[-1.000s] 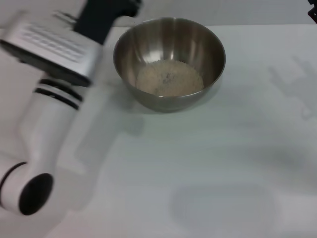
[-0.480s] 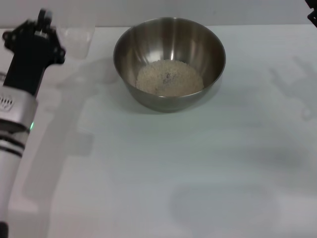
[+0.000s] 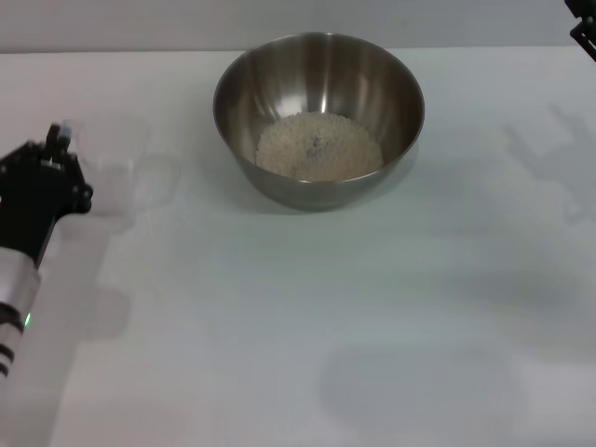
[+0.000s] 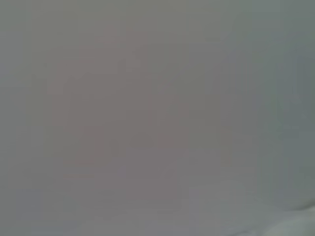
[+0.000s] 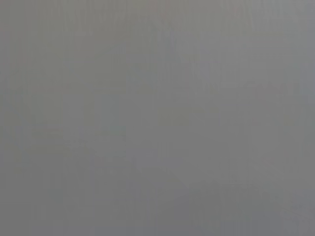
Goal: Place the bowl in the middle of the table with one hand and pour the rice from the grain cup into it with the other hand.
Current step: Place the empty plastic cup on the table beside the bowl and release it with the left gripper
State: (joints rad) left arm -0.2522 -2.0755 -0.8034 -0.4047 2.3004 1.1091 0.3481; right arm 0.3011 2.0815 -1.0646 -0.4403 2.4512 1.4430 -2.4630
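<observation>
The bowl point(image 3: 318, 116) sat mid-table point(image 3: 391, 307) with the rice point(image 3: 319, 147) heaped inside; the clear grain cup point(image 3: 130, 179) was in the air well left of the bowl, held by the nearer left gripper point(image 3: 56, 172); the right gripper was unseen.

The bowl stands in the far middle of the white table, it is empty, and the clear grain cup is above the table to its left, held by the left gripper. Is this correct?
One point is wrong: the bowl is not empty. The head view shows the rice heaped in its bottom. The rest holds: the grain cup is above the table to the bowl's left, held by the left gripper.
</observation>
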